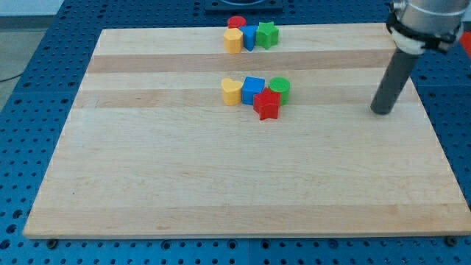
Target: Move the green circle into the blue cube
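One dark rod is all the arm has, so there are no jaws to open or shut. My tip (382, 112) sits on the wooden board (147, 184) at the right side, well apart from all the blocks. The green circle (280, 87) is in the middle group, just right of the blue cube (252, 89), and they look like they touch or nearly touch. A red star (267, 106) sits just in front of them, and a yellow block (231, 91) is left of the cube. Far back are more blocks: red, yellow, blue and a green star (268, 34). I think the push has not started. Next, my tip should go to the circle's right side and push left.
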{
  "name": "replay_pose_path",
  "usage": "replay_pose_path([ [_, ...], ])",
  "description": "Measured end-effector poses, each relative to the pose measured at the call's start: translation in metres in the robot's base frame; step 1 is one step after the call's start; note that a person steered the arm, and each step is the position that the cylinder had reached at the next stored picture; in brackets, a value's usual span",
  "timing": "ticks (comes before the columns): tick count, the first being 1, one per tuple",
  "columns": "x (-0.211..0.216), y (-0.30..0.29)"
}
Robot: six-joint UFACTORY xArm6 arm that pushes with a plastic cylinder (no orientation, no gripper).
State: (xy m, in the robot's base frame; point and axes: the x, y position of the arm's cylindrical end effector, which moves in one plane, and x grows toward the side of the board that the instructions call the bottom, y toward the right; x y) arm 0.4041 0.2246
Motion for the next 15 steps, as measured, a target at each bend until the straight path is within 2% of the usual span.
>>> replay_pose_path([
  [1, -0.045, 0.000],
  [4, -0.068, 0.001],
  [7, -0.121, -0.005],
  [8, -0.121, -0.019],
  [9, -0.115, -0.059],
  [10, -0.069, -0.087],
  [11, -0.043, -0.112],
  [13, -0.040, -0.154],
  [15, -0.039, -0.167],
])
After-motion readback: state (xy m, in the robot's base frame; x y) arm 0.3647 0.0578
